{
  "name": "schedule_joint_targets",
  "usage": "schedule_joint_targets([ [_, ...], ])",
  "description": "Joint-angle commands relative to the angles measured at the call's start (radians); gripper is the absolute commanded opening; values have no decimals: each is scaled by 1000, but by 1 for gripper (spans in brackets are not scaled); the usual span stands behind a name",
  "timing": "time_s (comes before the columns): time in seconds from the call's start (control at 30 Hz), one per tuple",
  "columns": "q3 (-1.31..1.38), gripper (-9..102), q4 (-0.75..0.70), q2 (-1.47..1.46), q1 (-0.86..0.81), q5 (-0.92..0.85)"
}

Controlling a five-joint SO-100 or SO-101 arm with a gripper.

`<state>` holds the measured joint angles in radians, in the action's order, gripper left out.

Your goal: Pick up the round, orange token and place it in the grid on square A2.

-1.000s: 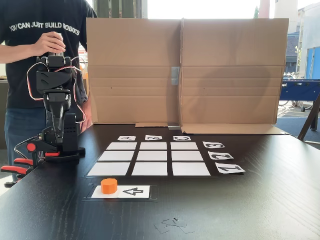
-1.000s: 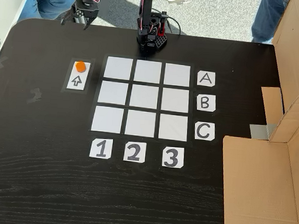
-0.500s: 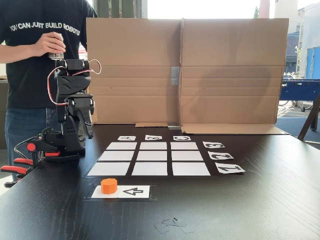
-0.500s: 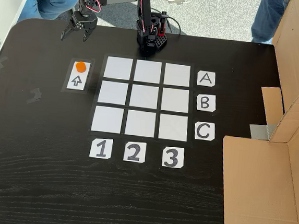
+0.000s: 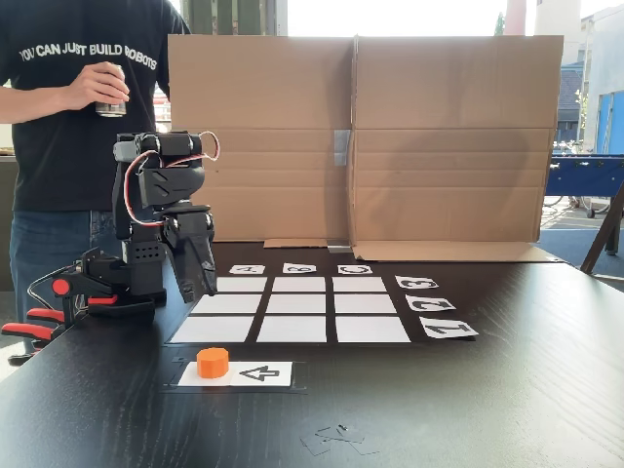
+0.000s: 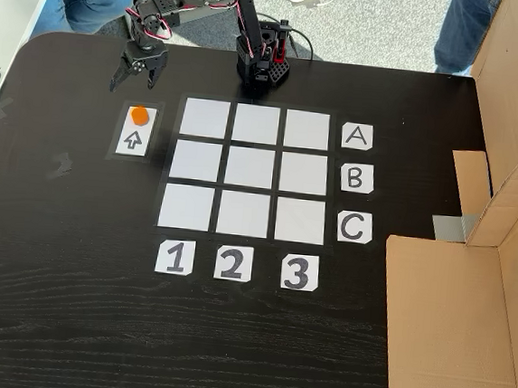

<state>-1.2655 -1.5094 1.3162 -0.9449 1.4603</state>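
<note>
We're seeing the small bright orange cylindrical token [image 6: 139, 114] sitting on the white paper card with the black arrow [image 6: 134, 139], left of the grid in the top-down fixed view. The black two-finger gripper [image 6: 129, 80] is hanging just beyond it, fingers spread apart, gripping nothing. Nothing is lying between them. To the right, the 3x3 white paper grid [image 6: 250, 171] is lying bare, white middle-top square A2 [image 6: 255, 124] included. The folded brown cardboard wall [image 5: 361, 136] is standing behind.
</note>
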Motion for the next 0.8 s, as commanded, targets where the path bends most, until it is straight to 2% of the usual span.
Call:
schedule_joint_targets([
  [0.0, 46, 40, 20, -21, 9, 11],
  [0.33, 51, 40, 81, -137, 9, 20],
  [0.77, 87, 41, 92, -235, 26, 20],
])
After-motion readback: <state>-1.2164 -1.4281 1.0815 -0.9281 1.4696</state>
